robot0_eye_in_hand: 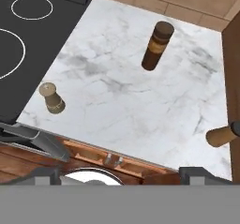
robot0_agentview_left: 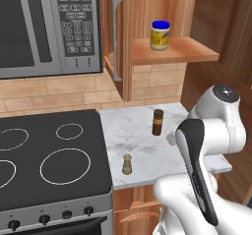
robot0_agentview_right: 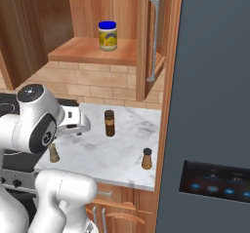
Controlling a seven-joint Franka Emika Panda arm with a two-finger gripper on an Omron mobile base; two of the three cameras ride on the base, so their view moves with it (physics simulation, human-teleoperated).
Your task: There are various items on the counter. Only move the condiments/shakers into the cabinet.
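1. Hand view: the pincer hangs above the bench, fingers apart and empty.
2. The yellow jar already stands on the cabinet shelf — probably delivered.
3. The beige shaker and dark-topped shaker remain beside the brown cylinder — the latter shaker is clear in the right base view.

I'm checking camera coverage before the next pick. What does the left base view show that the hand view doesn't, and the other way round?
Left base view alone: the yellow jar with its blue lid standing on the cabinet shelf, and the microwave.

Hand view alone: the tan shaker with a dark top, at the counter's edge beside a wooden panel, plus the end effector fingertips, empty.

Both: the marbled counter, the beige shaker near the stovetop, and the dark brown cylinder.
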